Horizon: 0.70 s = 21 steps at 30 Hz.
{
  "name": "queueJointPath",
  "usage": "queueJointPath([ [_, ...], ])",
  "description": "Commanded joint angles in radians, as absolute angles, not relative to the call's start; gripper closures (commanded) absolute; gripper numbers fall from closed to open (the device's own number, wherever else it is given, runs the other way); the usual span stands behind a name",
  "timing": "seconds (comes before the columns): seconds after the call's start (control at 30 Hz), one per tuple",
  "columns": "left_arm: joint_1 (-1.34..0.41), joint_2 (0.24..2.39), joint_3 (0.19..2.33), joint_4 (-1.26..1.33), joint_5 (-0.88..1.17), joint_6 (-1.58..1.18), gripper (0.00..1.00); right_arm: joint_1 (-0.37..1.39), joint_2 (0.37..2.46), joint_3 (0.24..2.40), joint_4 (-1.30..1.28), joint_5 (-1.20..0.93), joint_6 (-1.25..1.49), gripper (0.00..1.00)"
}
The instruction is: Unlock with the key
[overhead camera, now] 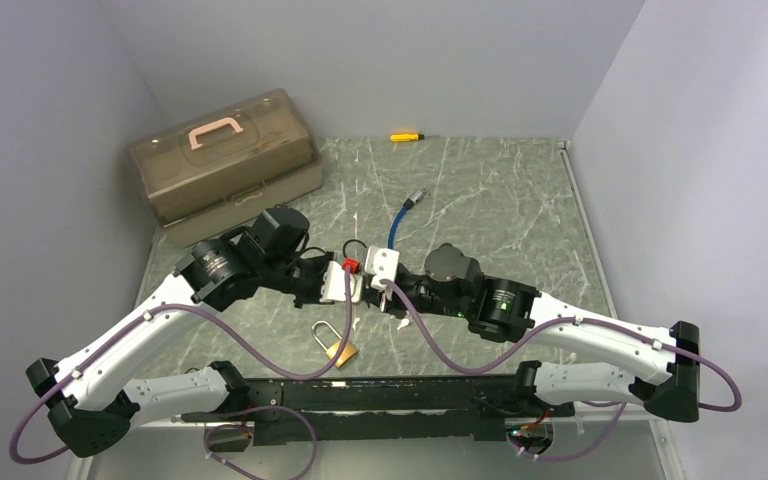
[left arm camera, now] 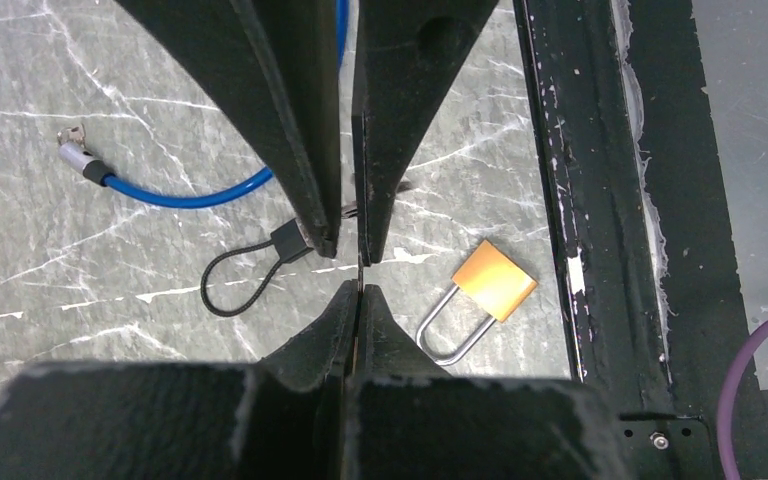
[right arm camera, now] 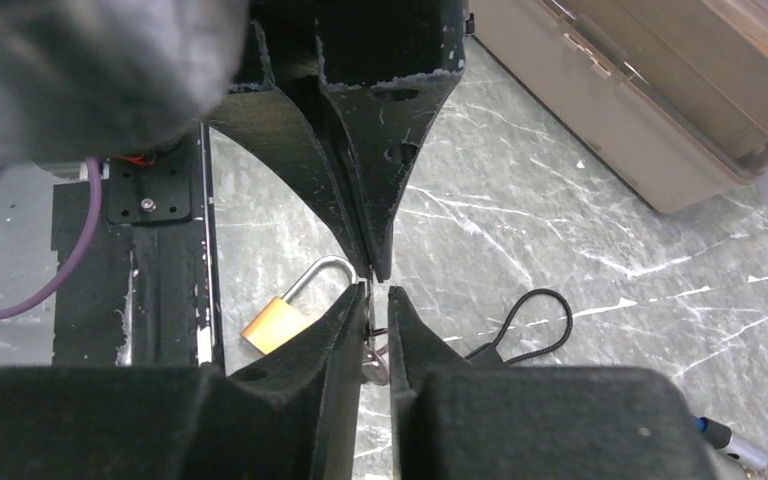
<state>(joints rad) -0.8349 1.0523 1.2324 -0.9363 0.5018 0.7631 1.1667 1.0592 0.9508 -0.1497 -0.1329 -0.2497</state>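
Key (right arm camera: 372,345): a small, thin metal piece held in the air between the two hands, above the desk and just beyond the padlock. A black loop cord (right arm camera: 535,320) lies apart from it on the desk.
Padlock (overhead camera: 338,345): lies flat on the desk near the front rail, with nothing touching it. The body is square and brass-coloured; the steel shackle is smooth, U-shaped and looks seated. The keyhole face cannot be made out.
Left hand (left arm camera: 360,300): closed tight, its pads pinching the thin edge of the key.
Right hand (right arm camera: 375,310): tip to tip with the left hand, its jaws nearly together around the key's head. Whether they actually clamp it cannot be told.
Step in hand: probably a re-grip or pass of the key between the hands, before any insertion.
Next move: calls for one hand to hold the head firmly with the blade free and pointing out, while the other steadies the padlock body, which would likely slide on the slick top.
Desk (overhead camera: 500,200): grey-green, marble-patterned with white veins, and smooth.
Rail (left arm camera: 600,200): black metal at the desk's near edge, with scuffed paint.
Around: a blue cable (overhead camera: 397,225) with a metal end; a translucent brown plastic case (overhead camera: 225,165) with a pink handle; a yellow-handled screwdriver (overhead camera: 405,136) at the far edge.
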Motion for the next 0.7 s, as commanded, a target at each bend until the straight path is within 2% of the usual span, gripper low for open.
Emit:
queueJointPath([
  [0.0,-0.841,1.049,1.290,-0.910,0.546,0.747,1.00,1.164,1.065,0.968,-0.204,-0.084,-0.248,0.80],
  [0.07,-0.841,1.048,1.291,-0.911,0.548,0.746,1.00,1.164,1.066,0.968,-0.201,-0.068,-0.247,0.74],
  [0.17,-0.841,1.047,1.292,-0.911,0.555,0.745,1.00,1.164,1.061,0.965,-0.193,-0.060,-0.257,0.73],
  [0.3,-0.841,1.045,1.289,-0.911,0.559,0.745,1.00,1.162,1.063,0.970,-0.191,-0.066,-0.260,0.92],
  [0.37,-0.841,1.042,1.286,-0.913,0.564,0.748,1.00,1.162,1.051,0.959,-0.169,-0.063,-0.250,0.95],
  [0.4,-0.841,1.042,1.285,-0.912,0.563,0.747,1.00,1.162,1.042,0.948,-0.151,-0.061,-0.242,0.94],
  [0.43,-0.841,1.041,1.283,-0.913,0.563,0.747,1.00,1.162,1.031,0.940,-0.140,-0.067,-0.242,0.88],
  [0.47,-0.841,1.042,1.282,-0.913,0.563,0.747,1.00,1.163,1.025,0.935,-0.135,-0.069,-0.245,0.77],
  [0.53,-0.841,1.040,1.279,-0.913,0.562,0.749,1.00,1.162,1.015,0.938,-0.143,-0.065,-0.249,0.63],
  [0.6,-0.841,1.039,1.275,-0.912,0.562,0.750,1.00,1.163,1.008,0.944,-0.149,-0.061,-0.252,0.57],
  [0.67,-0.842,1.037,1.271,-0.912,0.562,0.752,1.00,1.162,1.000,0.937,-0.136,-0.056,-0.252,0.54],
])
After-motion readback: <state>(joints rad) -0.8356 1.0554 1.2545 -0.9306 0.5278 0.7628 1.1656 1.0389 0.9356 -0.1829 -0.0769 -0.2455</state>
